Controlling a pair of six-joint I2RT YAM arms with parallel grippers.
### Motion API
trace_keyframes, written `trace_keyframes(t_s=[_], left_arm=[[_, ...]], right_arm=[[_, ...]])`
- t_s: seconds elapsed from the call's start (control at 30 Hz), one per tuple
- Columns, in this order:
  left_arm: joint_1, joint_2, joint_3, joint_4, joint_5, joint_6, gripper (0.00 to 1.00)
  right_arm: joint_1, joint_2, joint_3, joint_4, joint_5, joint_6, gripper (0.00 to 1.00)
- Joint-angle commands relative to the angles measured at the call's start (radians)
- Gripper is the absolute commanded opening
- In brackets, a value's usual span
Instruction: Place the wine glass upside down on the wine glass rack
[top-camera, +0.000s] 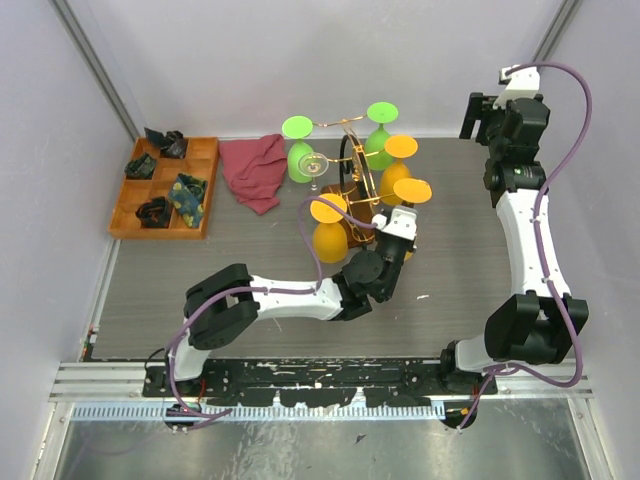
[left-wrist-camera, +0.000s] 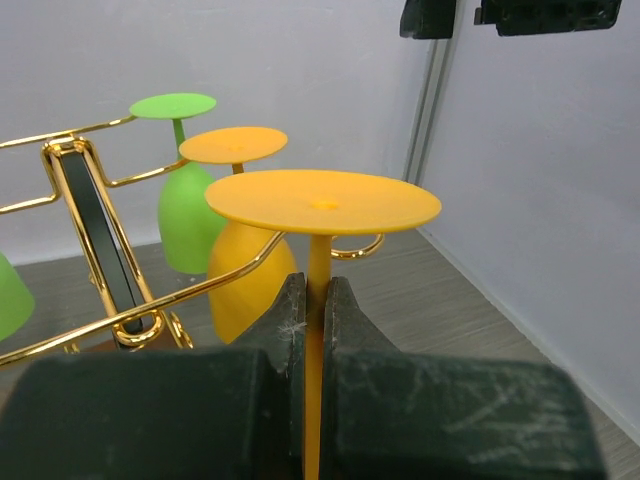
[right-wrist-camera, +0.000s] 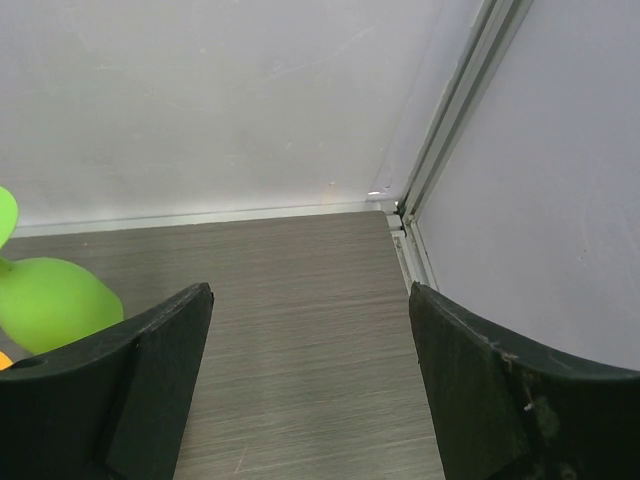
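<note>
- An orange wine glass (left-wrist-camera: 322, 200) is held upside down, its flat round foot on top and its thin stem running straight down. It sits at the right, near side of the wine glass rack (left-wrist-camera: 95, 230).
- The left gripper (left-wrist-camera: 314, 285) is clenched on the stem just below the foot. Both dark fingers (left-wrist-camera: 293, 310) press flat against it.
- The glass looks like light, stiff, smooth plastic rather than real glass. It seems unlikely to break, but it could slip or swing in the grip.
- The stem is the sensible place to hold it. The bowl hangs below the fingers, out of sight of the wrist camera.
- A gold scroll arm of the rack passes just under the foot and curls by the stem. Whether the foot already rests on the wire cannot be told.
- Another orange glass (left-wrist-camera: 245, 290) hangs just beyond, and a green glass (left-wrist-camera: 185, 220) behind that. Room on the rack side is tight.
- Bare grey tabletop lies to the right and near side, the safer way to withdraw.
- The right gripper (right-wrist-camera: 310, 295) is spread wide and grasps nothing. It sits well apart in the far right corner, beside the wall.
- A red cloth (top-camera: 255, 170) lies to the left of the rack.
</note>
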Motion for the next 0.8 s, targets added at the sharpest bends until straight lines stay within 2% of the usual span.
trace_keyframes(t_s=[0.0, 0.77], left_arm=[[0.01, 0.028, 0.043, -0.012, -0.022, -0.07, 0.0], [0.074, 0.127, 0.134, -0.057, -0.083, -0.139, 0.0]], right_arm=[[-0.007, -0.059, 0.001, 0.067, 0.008, -0.026, 0.85], [-0.007, -0.064, -0.028, 0.099, 0.006, -0.043, 0.85]])
